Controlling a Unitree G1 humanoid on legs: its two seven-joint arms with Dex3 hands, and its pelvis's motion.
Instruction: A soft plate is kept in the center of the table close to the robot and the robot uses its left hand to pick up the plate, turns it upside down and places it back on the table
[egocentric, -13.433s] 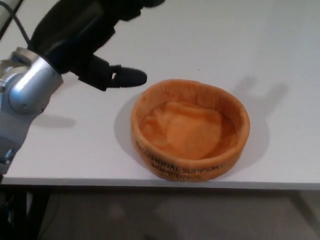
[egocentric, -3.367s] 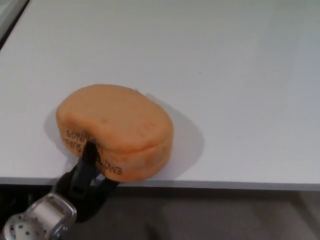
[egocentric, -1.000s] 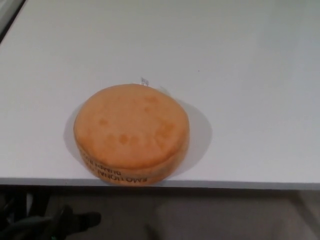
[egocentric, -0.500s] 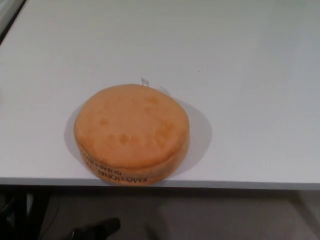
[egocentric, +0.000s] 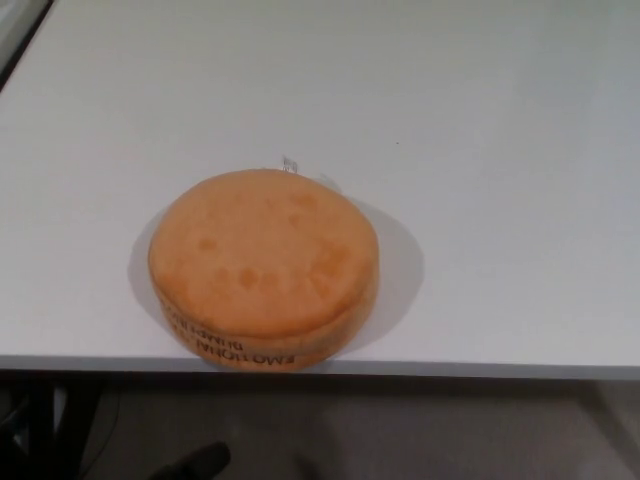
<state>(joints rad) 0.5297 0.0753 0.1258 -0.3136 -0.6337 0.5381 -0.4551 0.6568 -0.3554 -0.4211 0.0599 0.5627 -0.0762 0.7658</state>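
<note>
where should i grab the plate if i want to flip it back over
Pinch the side wall of the plate at its near-left edge, coming from the robot's side of the table. It lies upside down with a smooth domed top that offers no hold, while the wall with the lettering faces the table's front edge and looks soft enough to squeeze.

Plate (egocentric: 264, 265): looking like soft orange cloth, matt and faintly fuzzy, showing a few darker blotches across its upturned base. Side wall is carrying black printed lettering, reading upside down, ink lying flat in the fabric. A small pale tag (egocentric: 290, 163) is poking out at the far edge, material unclear. Table (egocentric: 480, 150): presenting a smooth white surface, satin rather than glossy, giving soft shadow and no sharp reflections. Front edge is looking like a thin grey band.
</note>
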